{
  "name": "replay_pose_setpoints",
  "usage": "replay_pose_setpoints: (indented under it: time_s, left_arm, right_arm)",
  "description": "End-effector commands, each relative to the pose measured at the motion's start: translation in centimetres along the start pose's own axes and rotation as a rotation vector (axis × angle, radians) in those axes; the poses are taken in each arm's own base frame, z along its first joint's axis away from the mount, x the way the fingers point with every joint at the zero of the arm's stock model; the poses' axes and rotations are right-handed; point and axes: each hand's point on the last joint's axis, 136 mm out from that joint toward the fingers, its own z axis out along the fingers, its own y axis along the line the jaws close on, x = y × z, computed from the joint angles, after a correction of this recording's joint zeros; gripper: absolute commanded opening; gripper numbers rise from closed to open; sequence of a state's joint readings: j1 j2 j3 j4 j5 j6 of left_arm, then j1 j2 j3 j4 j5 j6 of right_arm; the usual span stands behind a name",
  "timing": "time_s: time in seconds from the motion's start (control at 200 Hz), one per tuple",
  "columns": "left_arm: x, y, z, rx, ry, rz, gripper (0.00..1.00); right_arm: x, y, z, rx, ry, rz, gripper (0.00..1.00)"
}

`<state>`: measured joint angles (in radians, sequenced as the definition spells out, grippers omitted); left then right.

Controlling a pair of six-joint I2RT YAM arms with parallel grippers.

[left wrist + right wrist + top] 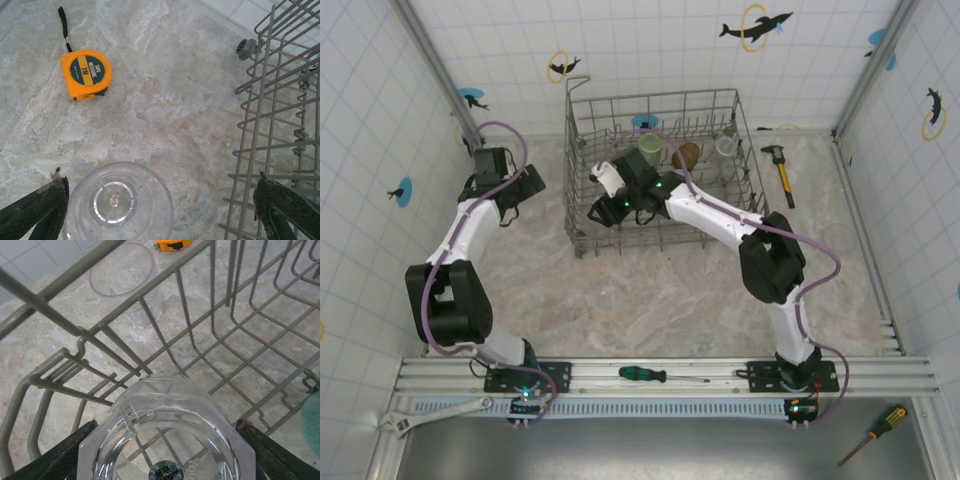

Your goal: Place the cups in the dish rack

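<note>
Partly loaded rack [650, 96], read left to right. Left of the rack, the left gripper [160, 177] stands wide apart and holds nothing. A clear cup [120, 202] sits on the table [175, 100] between its fingers, close against the left one and well apart from the right one, which lies by the rack's outer wires. This cup is not yet loaded. A tape measure [86, 74] lies farther left of the rack.

Inside the rack, near its left wall, the right gripper [165, 440] is closed on a faceted cup [165, 410], one finger on each side. Whether that cup rests on the rack's floor cannot be told. Along the rack's far side stand a green cup [652, 150], an amber cup [685, 155] and, toward the right wall, a pale cup [725, 147].

By this reading, three cups are loaded, a fourth is in hand inside the rack, and at least one is left outside. A hammer [778, 170] lies right of the rack.
</note>
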<state>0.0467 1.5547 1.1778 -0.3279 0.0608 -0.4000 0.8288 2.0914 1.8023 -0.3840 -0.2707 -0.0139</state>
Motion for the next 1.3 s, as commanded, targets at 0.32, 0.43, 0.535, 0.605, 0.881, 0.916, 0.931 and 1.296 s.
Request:
replay_pose_setpoints:
  time_s: [0.32,0.43,0.535,0.605,0.881,0.916,0.931,1.296]
  left_arm:
    - [0.5,-0.1,0.0,0.022,0.022,-0.008,0.97]
    - [0.5,-0.1,0.0,0.022,0.022,-0.008,0.97]
    - [0.5,-0.1,0.0,0.022,0.023,-0.006,0.97]
    - [0.5,-0.1,0.1,0.023,0.024,-0.007,0.97]
    - [0.7,0.0,0.3,0.019,0.033,-0.009,0.97]
    - [0.8,0.1,0.3,0.017,0.037,-0.009,0.97]
    - [0.8,0.0,0.3,0.017,0.036,-0.009,0.97]
    - [0.7,0.2,0.2,0.010,0.031,-0.008,0.97]
  right_arm:
    - [2.2,3.6,2.6,-0.090,0.039,-0.035,0.46]
    - [2.6,3.7,2.8,-0.080,0.048,-0.040,0.46]
    - [3.1,3.3,3.0,-0.048,0.068,-0.053,0.54]
    - [3.5,3.1,3.2,-0.037,0.082,-0.054,0.61]
    - [3.5,2.9,3.0,0.031,0.105,-0.087,0.83]
    - [3.4,2.9,2.9,0.042,0.106,-0.093,0.86]
    - [3.4,2.9,2.9,0.046,0.107,-0.095,0.86]
    - [0.5,3.5,0.4,0.072,0.044,-0.117,0.95]
